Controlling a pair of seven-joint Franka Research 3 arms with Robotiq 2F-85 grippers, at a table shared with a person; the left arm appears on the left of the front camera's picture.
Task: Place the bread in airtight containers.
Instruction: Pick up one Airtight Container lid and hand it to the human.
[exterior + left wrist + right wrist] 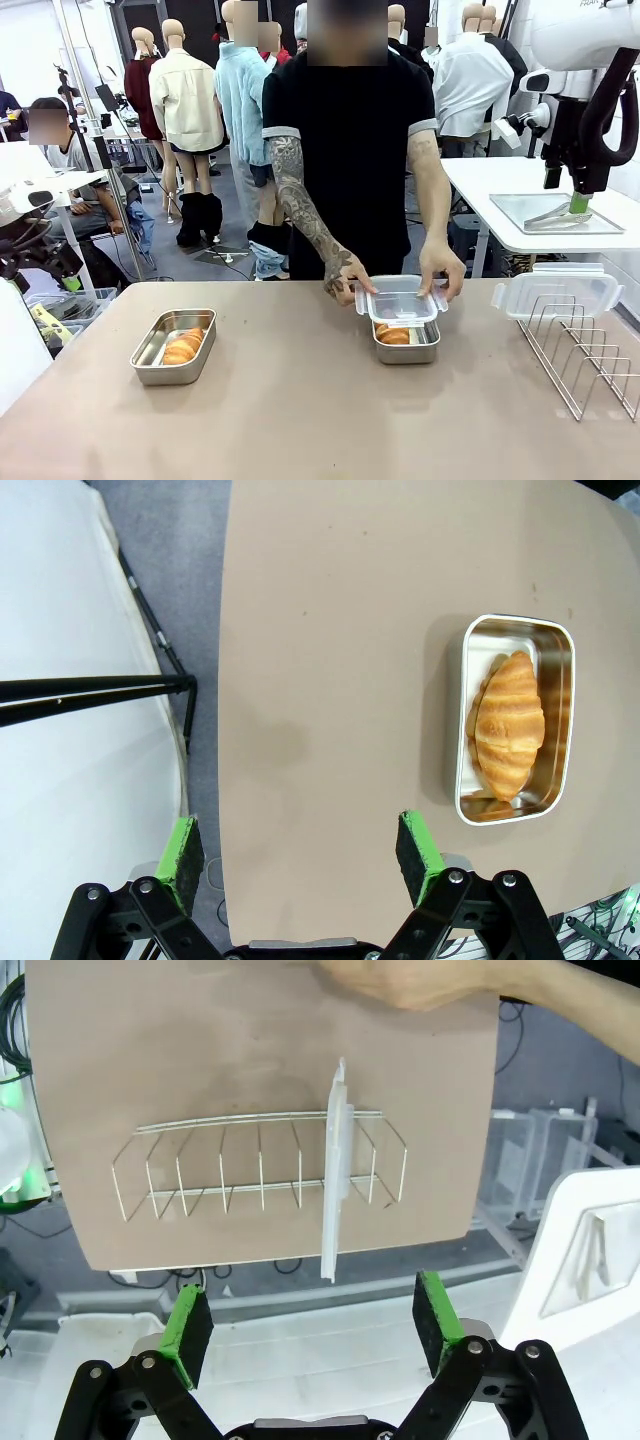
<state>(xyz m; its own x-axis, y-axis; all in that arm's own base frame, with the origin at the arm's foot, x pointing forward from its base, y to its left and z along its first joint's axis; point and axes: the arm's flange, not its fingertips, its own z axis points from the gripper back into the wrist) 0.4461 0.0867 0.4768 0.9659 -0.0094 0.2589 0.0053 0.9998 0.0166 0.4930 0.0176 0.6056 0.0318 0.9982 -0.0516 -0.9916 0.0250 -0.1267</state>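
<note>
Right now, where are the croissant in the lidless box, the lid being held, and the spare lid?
Golden-brown ridged croissant point(510, 725), left wrist view: its middle.
Held clear plastic lid point(402, 298), front view: its flat top.
Spare clear plastic lid point(557, 292), front view: its broad face.

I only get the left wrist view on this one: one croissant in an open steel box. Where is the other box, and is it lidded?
Observer: The second steel box sits mid-table in front of the person, with a croissant showing inside.
Operator: Lidded?
Observer: Not seated. The person's hands hold a clear lid over its far side.
Operator: Is there a lid for my box?
Observer: A spare lid stands upright in the wire rack at the table's right end.
Operator: And the right arm?
Observer: The right arm's fingers are open and empty, raised above the rack.
</note>
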